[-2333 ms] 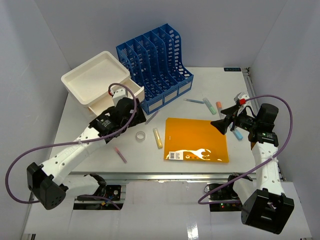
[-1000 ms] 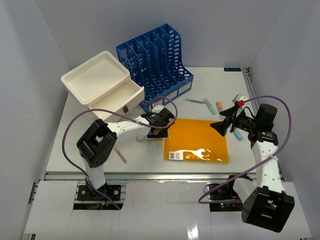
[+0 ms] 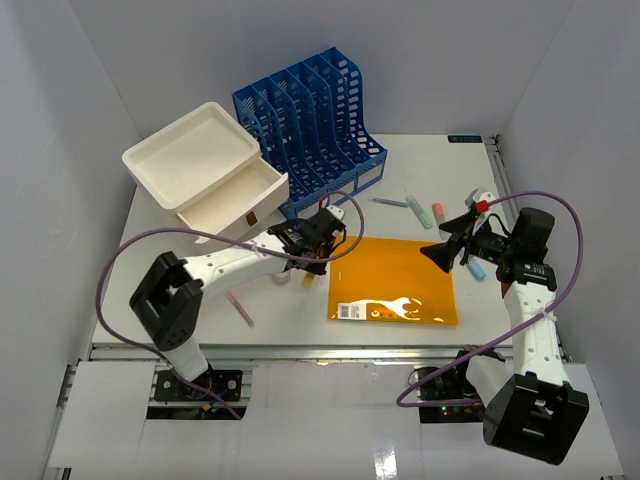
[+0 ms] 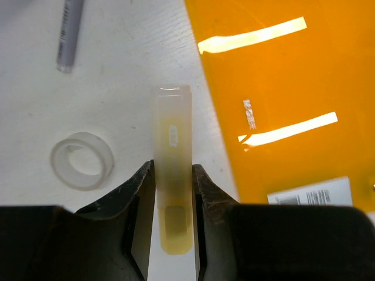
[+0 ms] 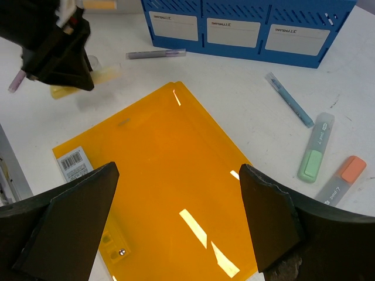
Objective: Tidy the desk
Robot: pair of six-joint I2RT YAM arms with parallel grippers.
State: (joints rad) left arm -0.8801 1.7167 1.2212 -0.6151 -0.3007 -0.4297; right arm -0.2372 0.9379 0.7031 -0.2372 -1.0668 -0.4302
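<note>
the desk (image 3: 420, 165) fills the middle of the top view, just past both arm bases. at its far left corner we've got a white drawer box (image 3: 190, 160) with a blue file rack (image 3: 310, 125) right beside it. near the middle, the left gripper (image 4: 173, 175) is pinching a yellow highlighter (image 4: 171, 129), with a tape ring (image 4: 82, 160) just left of it and an orange folder (image 4: 275, 88) just right. toward the right edge, the right gripper (image 5: 176, 175) hangs spread wide above the folder, holding nothing.
</note>
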